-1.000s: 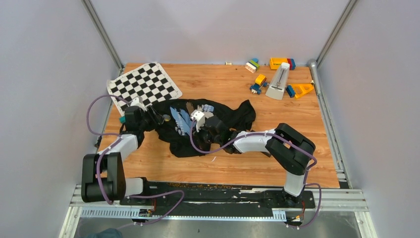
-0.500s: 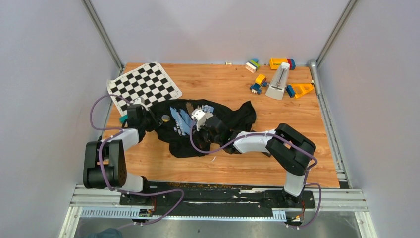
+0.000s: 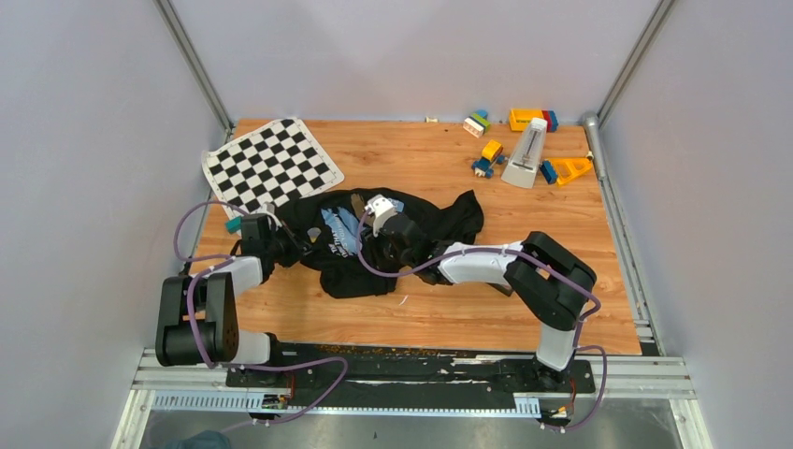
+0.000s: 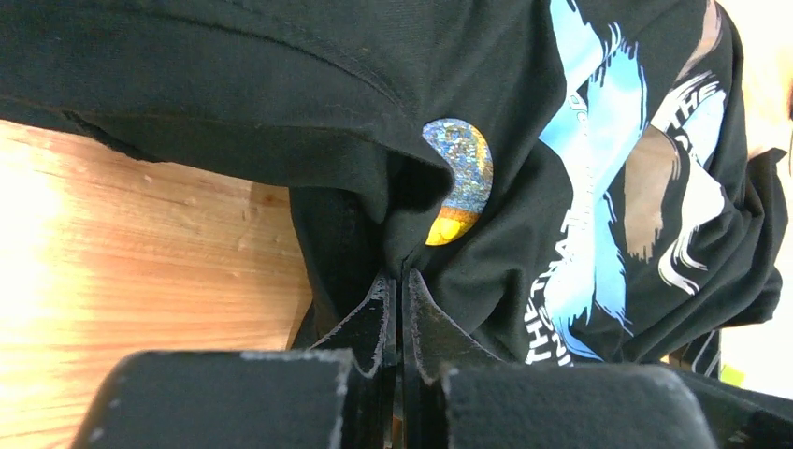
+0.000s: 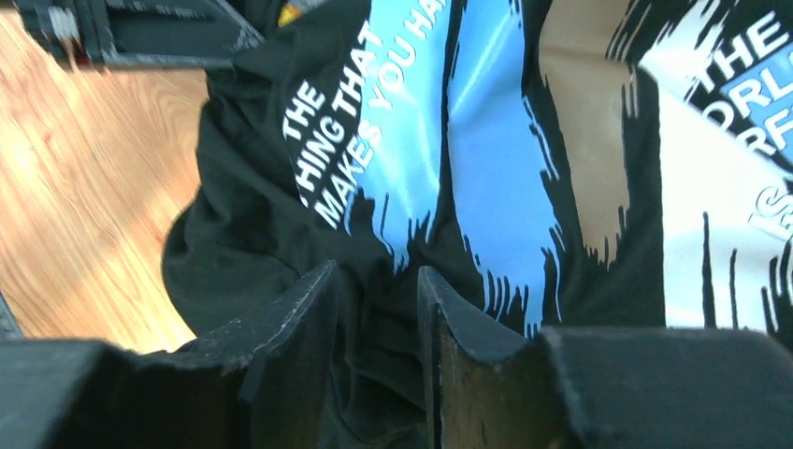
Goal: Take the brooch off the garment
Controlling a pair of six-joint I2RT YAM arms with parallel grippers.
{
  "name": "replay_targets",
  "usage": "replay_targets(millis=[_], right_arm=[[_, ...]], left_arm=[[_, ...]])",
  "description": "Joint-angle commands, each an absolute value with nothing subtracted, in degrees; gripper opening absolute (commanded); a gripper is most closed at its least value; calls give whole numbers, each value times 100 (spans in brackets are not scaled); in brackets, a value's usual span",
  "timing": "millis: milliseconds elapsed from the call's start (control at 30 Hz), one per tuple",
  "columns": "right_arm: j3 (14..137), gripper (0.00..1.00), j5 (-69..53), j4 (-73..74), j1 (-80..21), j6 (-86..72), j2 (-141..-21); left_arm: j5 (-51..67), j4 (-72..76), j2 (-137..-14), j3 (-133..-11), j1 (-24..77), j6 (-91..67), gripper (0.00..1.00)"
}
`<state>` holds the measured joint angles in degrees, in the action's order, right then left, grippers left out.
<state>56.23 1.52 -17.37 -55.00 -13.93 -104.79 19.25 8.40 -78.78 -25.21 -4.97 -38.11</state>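
The garment [image 3: 425, 220], a black T-shirt with a blue and white print, lies crumpled at mid-table. The brooch [image 4: 459, 178], a small round disc with a blue and yellow face, is pinned on it, and a cloth fold covers its left part. My left gripper [image 4: 400, 279] is shut on a pinch of black cloth [image 4: 281, 84] just below the brooch, at the shirt's left edge [image 3: 285, 245]. My right gripper [image 5: 379, 271] stands open over the printed area [image 3: 369, 227], and a fold of the shirt [image 5: 252, 234] lies in the gap between its fingers.
A black-and-white chequered mat [image 3: 271, 161] lies at the back left, close behind the left arm. Toy blocks [image 3: 487, 154] and a white wedge-shaped object [image 3: 526, 154] sit at the back right. Bare wood [image 4: 140, 253] shows left of the shirt.
My left gripper has shut on the cloth and moved down and toward the front, bunching the shirt. My right gripper, shut before, has opened and shifted slightly away.
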Motion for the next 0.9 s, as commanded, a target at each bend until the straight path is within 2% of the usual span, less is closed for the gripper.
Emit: replay_targets(millis=[0,167,433,600,667,733,800,867], right_arm=[[6416,41,106,-1266,-5406,-1770,-10569],[7553,59,253,-303,-5393,-1982,-11154],[9247,62,537,785,-5409,-2221,-12437],[9796,61,624,1208,-5462,-2154,-12911],[9801,56,731,1278,-5500,-2093,-12938],[9665,46,685,1292,-5512,-2059,-12862],[9409,18,578,1252,-5514,-1981,-12677],[9027,1,535,1114,-5515,-1879,-12383]], left_arm=[[2232,814,-7788,-2437,-530,-3909,0],[1851,382,-7357,-2481,-523,-3733,0],[1619,28,-6818,-2484,-530,-3606,0],[1691,26,-6738,-2477,-527,-3577,0],[1745,26,-6736,-2466,-527,-3582,0],[1772,26,-6710,-2462,-520,-3578,0],[1778,-99,-6660,-2457,-519,-3571,0],[1771,-204,-6603,-2453,-506,-3572,0]])
